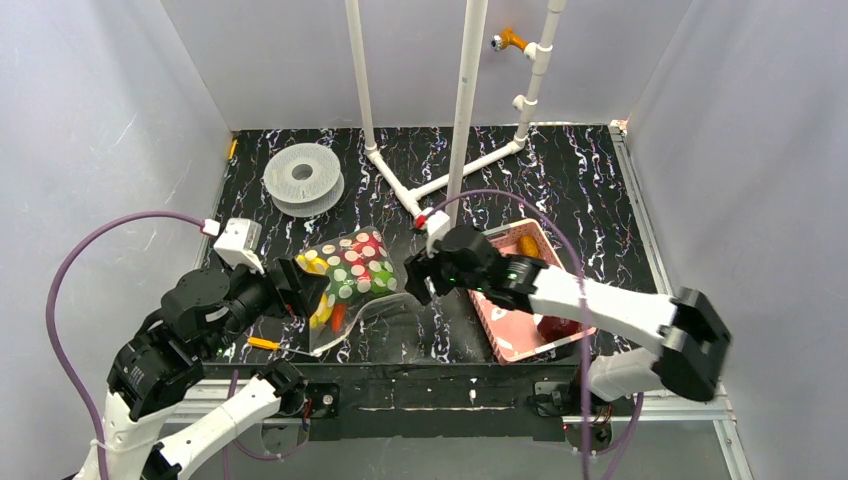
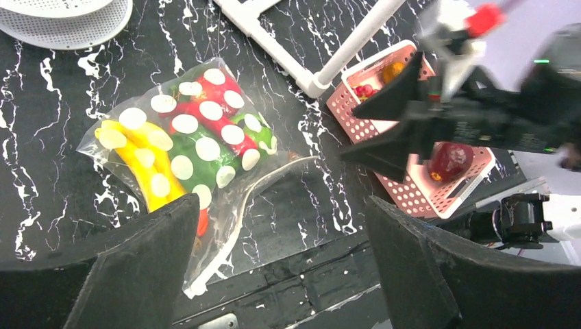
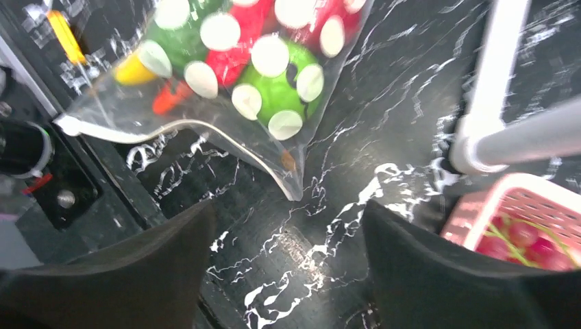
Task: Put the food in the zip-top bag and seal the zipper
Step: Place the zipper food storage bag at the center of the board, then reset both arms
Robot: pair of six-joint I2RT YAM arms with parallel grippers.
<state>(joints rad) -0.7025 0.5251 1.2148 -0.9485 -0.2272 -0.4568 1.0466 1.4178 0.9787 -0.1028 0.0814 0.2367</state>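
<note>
Because the right end effector (image 3: 288, 209) hangs with its two dark fingers spread wide and nothing between them, the relation that matters is where the mouth of the floppy clear zip-top bag printed with white dots (image 3: 233, 147) lies from it: just ahead and to its left, flat on the black white-veined table (image 3: 329, 260). The narrow clear zipper strip (image 3: 179, 124) runs along the bag edge that faces this end effector, bowed open rather than pressed shut, one corner closest to the fingers. Beyond the strip, inside the bag, sits the toy plastic food (image 3: 274, 96): green, red and yellow pieces. The left end effector (image 2: 282, 202) is likewise open and empty, hovering near the strip's other end, so the mouth lies between the two. To the right end effector's right stands the pink slatted plastic basket (image 3: 493, 199) holding a red round piece (image 2: 449, 159), so more loading probably comes before sealing. The white pipe frame (image 3: 493, 75) crowds that side; nothing stands between the fingers and the strip.
</note>
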